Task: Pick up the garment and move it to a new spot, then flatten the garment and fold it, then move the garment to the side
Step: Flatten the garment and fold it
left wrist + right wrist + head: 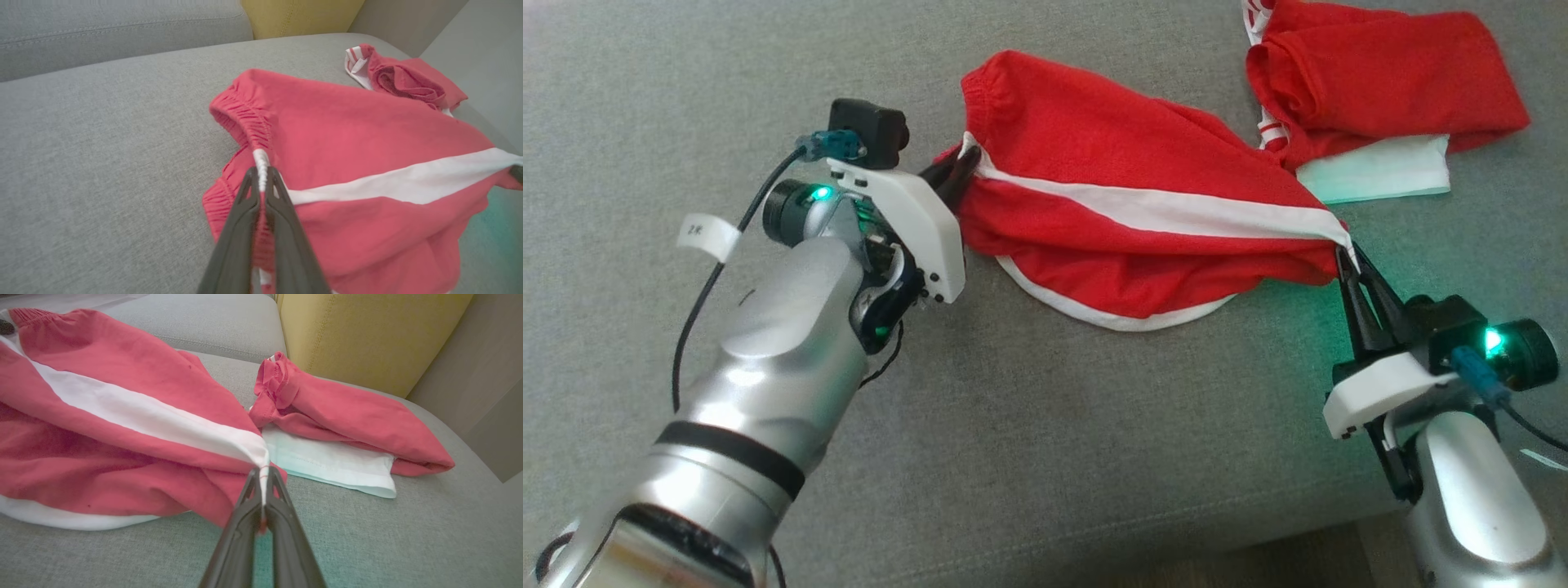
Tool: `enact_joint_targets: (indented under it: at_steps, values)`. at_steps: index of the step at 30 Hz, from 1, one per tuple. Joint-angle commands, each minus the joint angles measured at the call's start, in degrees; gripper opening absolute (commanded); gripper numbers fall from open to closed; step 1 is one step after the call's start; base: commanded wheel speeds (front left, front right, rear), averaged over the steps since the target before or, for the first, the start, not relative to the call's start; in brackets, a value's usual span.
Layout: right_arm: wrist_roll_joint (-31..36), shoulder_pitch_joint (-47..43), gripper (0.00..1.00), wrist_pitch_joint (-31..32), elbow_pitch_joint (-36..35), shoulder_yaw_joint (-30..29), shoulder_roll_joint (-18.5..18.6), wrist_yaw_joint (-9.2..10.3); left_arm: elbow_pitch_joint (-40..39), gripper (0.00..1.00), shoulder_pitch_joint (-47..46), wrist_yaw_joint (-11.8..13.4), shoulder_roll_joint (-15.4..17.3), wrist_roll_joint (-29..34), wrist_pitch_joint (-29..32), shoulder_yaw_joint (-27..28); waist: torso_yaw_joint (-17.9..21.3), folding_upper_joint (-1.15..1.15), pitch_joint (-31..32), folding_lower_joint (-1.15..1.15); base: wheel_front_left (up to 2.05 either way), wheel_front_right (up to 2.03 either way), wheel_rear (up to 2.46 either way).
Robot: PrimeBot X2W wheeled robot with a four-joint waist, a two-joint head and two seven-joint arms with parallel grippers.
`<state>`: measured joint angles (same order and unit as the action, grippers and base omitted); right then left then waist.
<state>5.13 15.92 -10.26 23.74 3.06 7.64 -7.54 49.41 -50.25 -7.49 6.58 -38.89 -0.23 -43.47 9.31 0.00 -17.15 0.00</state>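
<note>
A grey sofa seat [727, 73] is seen below both arms, with a yellow cushion [367, 335] set at its back. A pair of red shorts [1094, 155] with a white side stripe [1176, 211] is stretched across the middle of the seat, its lower folds resting on the upholstery. A second red garment [1380, 73], folded over a white layer, is laid just beside the shorts' far right end. The elastic waistband is pinched at the stripe by the closed left gripper [954, 175], and the stripe's opposite hem end is clamped between the closed fingers of the right gripper [1347, 261].
</note>
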Motion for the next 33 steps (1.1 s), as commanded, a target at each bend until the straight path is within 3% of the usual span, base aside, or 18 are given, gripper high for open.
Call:
enact_joint_targets:
  at_steps: [1, 7, 14, 24, 33]
  values:
    - [0.4, 1.32, 0.0, -0.8, -1.39, 0.64, 0.14, 0.05, -1.52, 0.0, -3.65, 0.0, 1.58, -0.67, -1.48, 1.18, -0.37, 0.0, 0.45, 0.0, 0.0, 0.0, 0.0]
    - [-0.32, 2.32, 0.0, -1.14, -2.43, 0.98, 0.84, 0.05, -2.53, 0.0, -3.83, 0.0, 2.0, -1.48, -4.23, 0.7, -1.28, 0.0, 2.16, 0.0, 0.0, 0.0, 0.0]
    - [-3.97, 9.09, 0.0, -0.94, -7.67, 3.03, 4.7, 0.05, -5.87, 0.0, -5.16, 0.02, 4.07, -1.58, -9.62, 1.86, -3.08, 0.0, 6.25, 0.0, 0.0, 0.0, 0.0]
    - [-11.65, 22.28, 0.0, 0.88, -13.42, 6.14, 9.07, 0.05, -18.16, 0.0, -5.13, 2.47, 7.76, -1.71, -13.78, 6.38, -5.73, 0.0, 12.67, 0.0, 0.0, 0.0, 0.0]
    - [-16.22, 18.1, 0.0, 6.05, -14.54, 9.13, 9.29, 0.05, -29.81, 0.0, 2.88, 5.5, 12.03, -2.1, -12.65, 7.03, -7.22, 0.0, 16.21, 0.0, 0.0, 0.0, 0.0]
